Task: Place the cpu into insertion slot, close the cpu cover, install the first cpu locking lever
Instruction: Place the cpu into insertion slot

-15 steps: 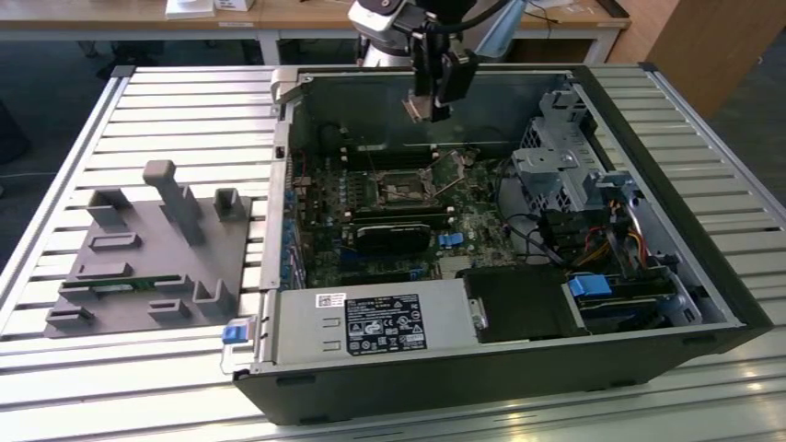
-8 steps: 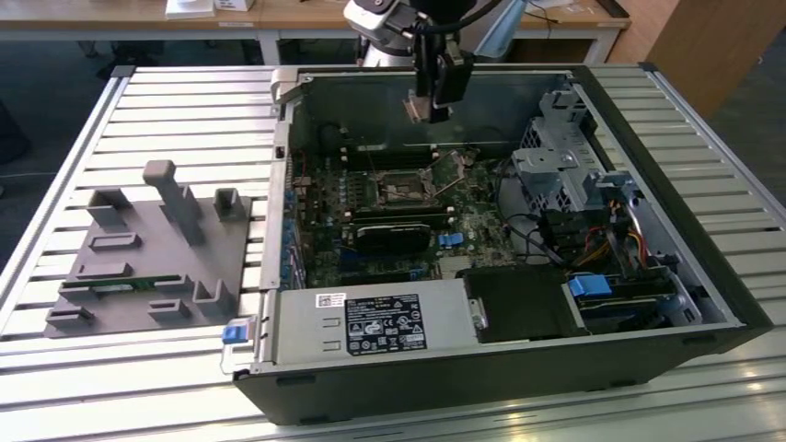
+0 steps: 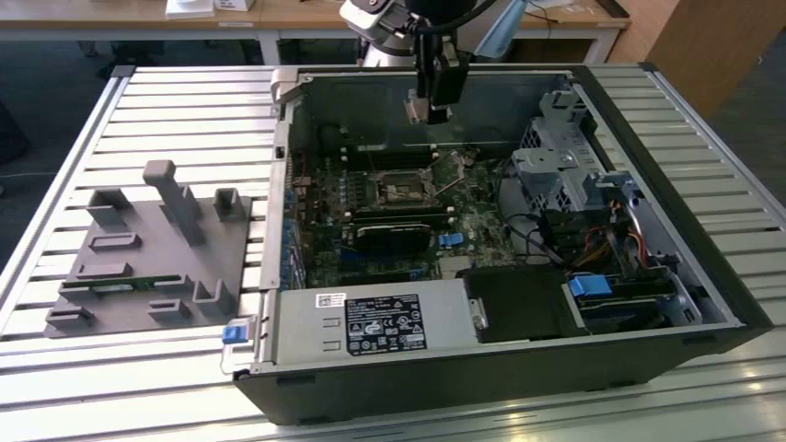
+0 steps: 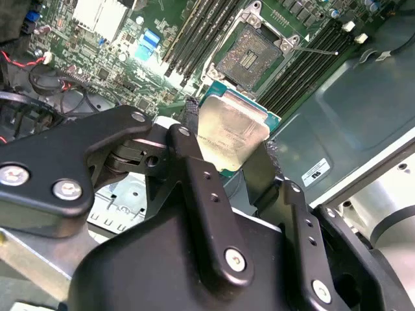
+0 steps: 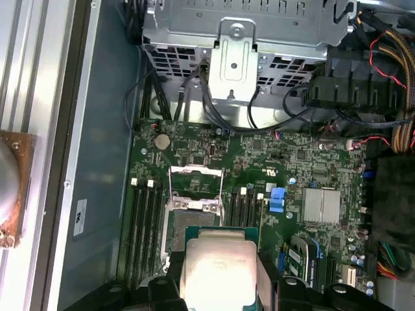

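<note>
1. The pincer (image 4: 232,136) is pinching the cpu (image 4: 235,123) by two of its edges, with one finger on each side. In the exterior view it hangs in the air inside the open computer case (image 3: 687,304), which sits on the desk (image 3: 184,110).
2. The insertion slot (image 4: 254,53) is bare. The cpu is up above it and not touching it. I cannot tell if it is lined up right over it.
3. In the first wrist view the cpu cover (image 5: 196,171) looks flipped up beside the slot.
4. The grip is only on thin edges. I think the cpu could slip or tip, and then drop onto the green board.
5. If the cpu comes down crooked or a little off, a corner could land on the rim. That could hurt the tiny pins in the slot.
6. If it is turned the wrong way, it will not sit flat.
7. The cover stands close by. The fingers (image 4: 192,120) could bump it on the way down and knock it shut too soon.
</note>
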Robot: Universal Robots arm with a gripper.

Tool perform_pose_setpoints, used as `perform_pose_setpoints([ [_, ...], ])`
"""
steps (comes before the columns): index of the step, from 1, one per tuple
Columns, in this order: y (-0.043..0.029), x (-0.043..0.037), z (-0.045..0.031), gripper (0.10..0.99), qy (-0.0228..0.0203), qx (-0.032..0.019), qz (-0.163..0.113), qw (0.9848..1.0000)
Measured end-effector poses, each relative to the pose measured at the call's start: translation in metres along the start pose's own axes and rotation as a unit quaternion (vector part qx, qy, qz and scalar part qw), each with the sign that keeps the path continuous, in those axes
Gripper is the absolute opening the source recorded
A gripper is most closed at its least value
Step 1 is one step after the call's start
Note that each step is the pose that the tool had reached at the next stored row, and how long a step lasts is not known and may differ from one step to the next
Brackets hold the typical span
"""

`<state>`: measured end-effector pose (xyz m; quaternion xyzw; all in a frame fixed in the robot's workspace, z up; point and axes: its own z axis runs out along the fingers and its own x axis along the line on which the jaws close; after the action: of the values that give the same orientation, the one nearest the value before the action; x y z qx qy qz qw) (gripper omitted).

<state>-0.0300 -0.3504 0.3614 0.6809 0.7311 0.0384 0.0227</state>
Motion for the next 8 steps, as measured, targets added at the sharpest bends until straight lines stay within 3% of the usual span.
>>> perform_pose_setpoints([
  [8, -0.0003, -0.0001, 0.0029, 0.525, -0.0006, -0.0001, 0.007, 1.0],
])
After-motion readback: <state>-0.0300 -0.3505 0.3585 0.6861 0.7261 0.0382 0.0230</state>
